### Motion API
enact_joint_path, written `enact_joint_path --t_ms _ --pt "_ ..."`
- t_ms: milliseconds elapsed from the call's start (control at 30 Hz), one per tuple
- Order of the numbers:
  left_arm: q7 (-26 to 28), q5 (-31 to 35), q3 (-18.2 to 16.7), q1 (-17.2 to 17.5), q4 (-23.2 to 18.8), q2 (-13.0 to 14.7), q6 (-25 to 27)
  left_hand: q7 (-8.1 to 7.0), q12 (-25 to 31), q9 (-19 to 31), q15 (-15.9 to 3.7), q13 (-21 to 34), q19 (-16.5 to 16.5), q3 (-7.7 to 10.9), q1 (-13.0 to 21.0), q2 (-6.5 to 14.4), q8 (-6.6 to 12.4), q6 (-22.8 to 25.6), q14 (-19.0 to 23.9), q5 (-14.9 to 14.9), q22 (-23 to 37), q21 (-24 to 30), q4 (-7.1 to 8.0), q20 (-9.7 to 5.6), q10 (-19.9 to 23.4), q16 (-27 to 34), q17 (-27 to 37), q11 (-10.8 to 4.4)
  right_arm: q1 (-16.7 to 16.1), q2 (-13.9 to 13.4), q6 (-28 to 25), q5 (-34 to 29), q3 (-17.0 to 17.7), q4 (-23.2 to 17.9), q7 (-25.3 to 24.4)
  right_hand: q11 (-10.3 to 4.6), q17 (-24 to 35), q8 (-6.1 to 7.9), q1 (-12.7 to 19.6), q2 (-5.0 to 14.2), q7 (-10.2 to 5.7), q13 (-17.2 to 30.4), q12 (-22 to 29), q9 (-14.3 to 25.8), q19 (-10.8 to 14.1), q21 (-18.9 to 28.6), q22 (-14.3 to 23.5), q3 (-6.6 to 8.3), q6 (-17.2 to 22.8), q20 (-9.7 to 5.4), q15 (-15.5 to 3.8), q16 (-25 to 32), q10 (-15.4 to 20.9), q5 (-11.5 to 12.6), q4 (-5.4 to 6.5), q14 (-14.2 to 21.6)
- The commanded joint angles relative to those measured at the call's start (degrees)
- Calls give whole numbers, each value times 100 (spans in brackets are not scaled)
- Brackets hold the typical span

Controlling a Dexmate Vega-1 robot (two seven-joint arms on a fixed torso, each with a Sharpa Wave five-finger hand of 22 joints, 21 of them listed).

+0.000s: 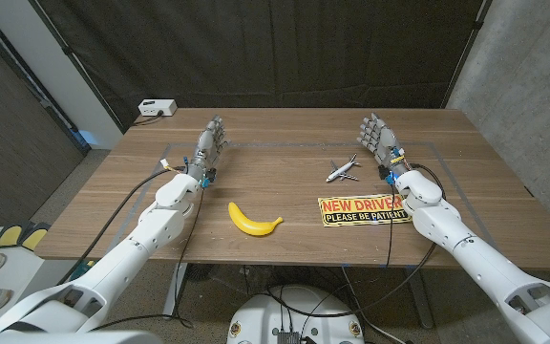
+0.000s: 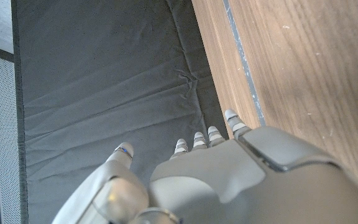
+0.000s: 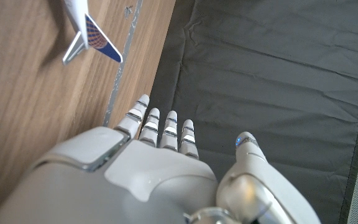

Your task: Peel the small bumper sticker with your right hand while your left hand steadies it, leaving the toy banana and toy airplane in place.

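**Both hands idle, sticker untouched**

Bumper sticker (image 1: 364, 210) lies flat near the table's (image 1: 285, 134) front edge, right of centre. Toy banana (image 1: 253, 221) to its left, apart. Toy airplane (image 1: 342, 169) behind it, toward the middle. Left hand (image 1: 208, 148) and right hand (image 1: 382, 141) raised over the table, fingers apart, holding nothing.

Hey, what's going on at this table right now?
Nothing is being handled yet. The robot's left hand and right hand hover open over the wooden table. Between them lie a toy banana, a toy airplane and a yellow "New Driver" bumper sticker, unpeeled.
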Motion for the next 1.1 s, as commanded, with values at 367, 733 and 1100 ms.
enact_joint_path --t_ms 367,733,1100 --pt "25 58 68 -71 -44 -19 88 -1 38 13 -6 19 -44 37 8 177 41 -44 -193 19 21 10 -1 5 -142 38 12 10 -488 -545 -174 -749 133 -984 -998 -27 6 34 186 26 20 6 29 10 30 39 6 90 36 0 28 29 38 35 -69 15" --pt "-228 75 193 -298 188 -120 84 5 39 13 6 19 -39 37 6 175 48 -21 -187 19 21 2 -2 1 -139 40 12 12 -1302 -1451 -1412 -1729 396 -2782 -2157 -46 1 48 253 19 21 5 45 9 56 48 4 110 71 -4 1 51 84 33 -118 79" --pt "-535 68 305 -519 449 -218 66 7 42 14 3 19 -28 37 6 174 55 3 -181 20 22 -4 -4 7 -131 41 11 18 -1844 -1948 -2750 -2447 547 -4039 -2800 -63 -3 64 309 11 9 5 57 9 64 49 3 123 115 -8 -28 55 123 31 -155 103"
